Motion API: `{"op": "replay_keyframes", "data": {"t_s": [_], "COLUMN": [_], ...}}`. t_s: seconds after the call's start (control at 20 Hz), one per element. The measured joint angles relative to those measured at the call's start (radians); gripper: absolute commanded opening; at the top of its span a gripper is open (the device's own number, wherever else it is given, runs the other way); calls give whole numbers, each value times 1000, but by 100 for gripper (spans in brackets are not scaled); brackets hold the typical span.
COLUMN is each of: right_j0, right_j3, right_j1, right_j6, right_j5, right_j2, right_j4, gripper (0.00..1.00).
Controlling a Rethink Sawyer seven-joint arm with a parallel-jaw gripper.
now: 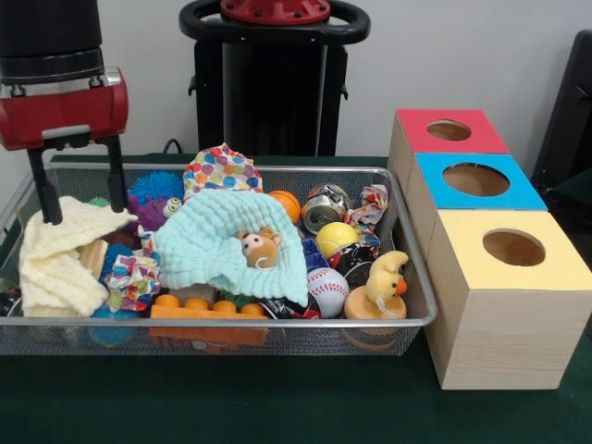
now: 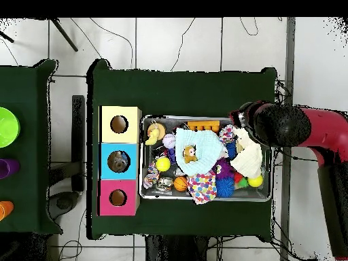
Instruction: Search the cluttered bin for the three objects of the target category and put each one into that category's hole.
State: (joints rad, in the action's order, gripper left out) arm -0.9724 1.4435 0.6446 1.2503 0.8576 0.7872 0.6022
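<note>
Where fingers straddle ribbed cream cloth [image 1: 57, 254], open-fingered hand [image 1: 79, 194] over wire-mesh bin [image 1: 277, 326].

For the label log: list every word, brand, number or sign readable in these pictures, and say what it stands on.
No text can be read in either view.
Cans: printed patterns, but too small and blurred to read.
Baseball: red stitching only, no lettering visible.
Boxes: plain wood with red, blue and yellow tops, no labels.
Tool: red housing, no marking readable.
Bin: bare wire mesh, no tag.
</note>
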Motion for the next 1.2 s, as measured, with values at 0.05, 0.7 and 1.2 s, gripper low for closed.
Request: {"op": "replay_keyframes", "data": {"t_s": [0.05,0.7,1.2], "right_j0": [-3,-9,-11], "right_j3": [-3,-54,-57], "right_j1": [-2,-39,-65], "right_j6": [0,0,0], "right_j5": [0,0,0], "right_j2": [0,0,0], "right_j4": [3,47,67], "gripper": [100,100,100]}}
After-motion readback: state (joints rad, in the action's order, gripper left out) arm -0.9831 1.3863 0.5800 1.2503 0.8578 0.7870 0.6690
